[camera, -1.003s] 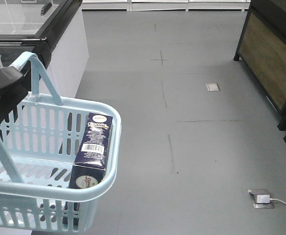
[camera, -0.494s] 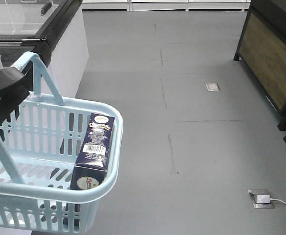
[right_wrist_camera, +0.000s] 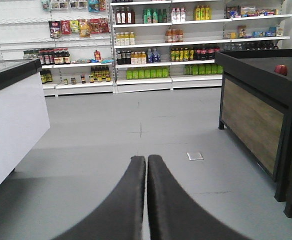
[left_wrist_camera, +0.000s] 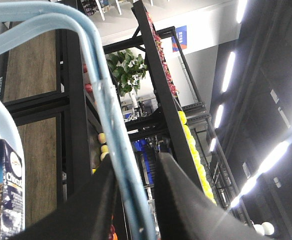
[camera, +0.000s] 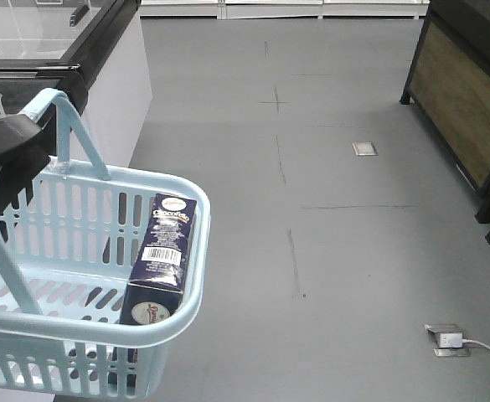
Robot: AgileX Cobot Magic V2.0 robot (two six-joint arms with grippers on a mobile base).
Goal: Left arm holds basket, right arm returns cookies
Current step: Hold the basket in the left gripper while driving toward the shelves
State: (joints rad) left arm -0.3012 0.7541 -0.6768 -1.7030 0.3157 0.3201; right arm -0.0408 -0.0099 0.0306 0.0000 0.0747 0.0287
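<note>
The pale blue basket point(camera: 199, 219) hangs at the lower left of the front view. My left gripper point(camera: 12, 142) is shut on its loop handle; in the left wrist view the black jaws point(left_wrist_camera: 134, 160) stand on either side of the handle point(left_wrist_camera: 105, 107). The navy cookies box point(camera: 159, 260) leans inside the basket against its right wall, and its corner also shows in the left wrist view point(left_wrist_camera: 6, 192). My right gripper point(right_wrist_camera: 146, 159) is shut and empty, pointing over the grey floor; it is out of the front view.
A white chest freezer with a black rim point(camera: 102, 75) stands at the left. A black, wood-panelled display stand point(camera: 462, 100) is at the right. A floor socket with a cable point(camera: 446, 339) lies at the lower right. Shelves of bottles point(right_wrist_camera: 150, 55) line the far wall.
The basket has shifted very slightly to the right with the box in it. The left gripper keeps its hold on the handle.
</note>
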